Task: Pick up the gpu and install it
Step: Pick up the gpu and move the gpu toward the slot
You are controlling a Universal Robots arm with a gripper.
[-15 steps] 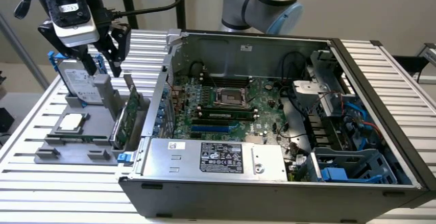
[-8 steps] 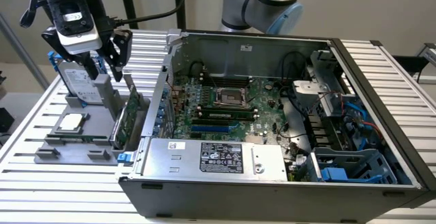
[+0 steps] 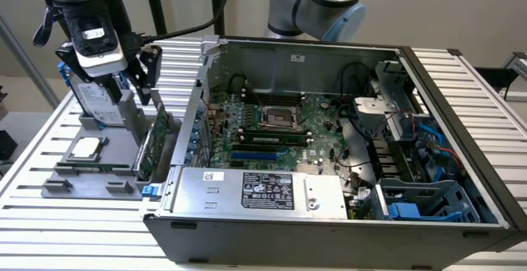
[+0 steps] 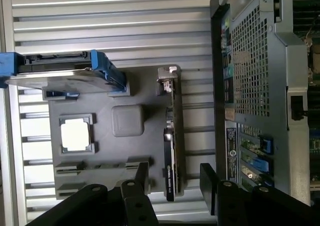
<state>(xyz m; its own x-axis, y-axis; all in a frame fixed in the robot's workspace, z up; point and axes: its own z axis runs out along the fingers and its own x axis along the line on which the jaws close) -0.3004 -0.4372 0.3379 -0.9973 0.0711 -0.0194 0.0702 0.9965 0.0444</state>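
Observation:
The gpu (image 4: 171,136) stands on its long edge in a slot of the grey holder tray (image 4: 100,156), its silver end bracket (image 4: 167,79) at one end. In the exterior view the gpu (image 3: 157,142) shows as a green board between the tray and the computer case's side wall. My gripper (image 4: 175,181) hangs above it, open, one black finger (image 4: 142,178) on each side of the card's end away from the bracket, touching nothing. From outside, the gripper (image 3: 115,76) is above the tray at the exterior view's left.
A silver hard drive in a blue frame (image 4: 60,74) stands upright in the tray, and a processor chip (image 4: 76,134) lies flat in it. The open computer case (image 3: 329,141) lies at the exterior view's right, with the motherboard, blue card slot (image 3: 259,155) and power supply (image 3: 263,191) exposed.

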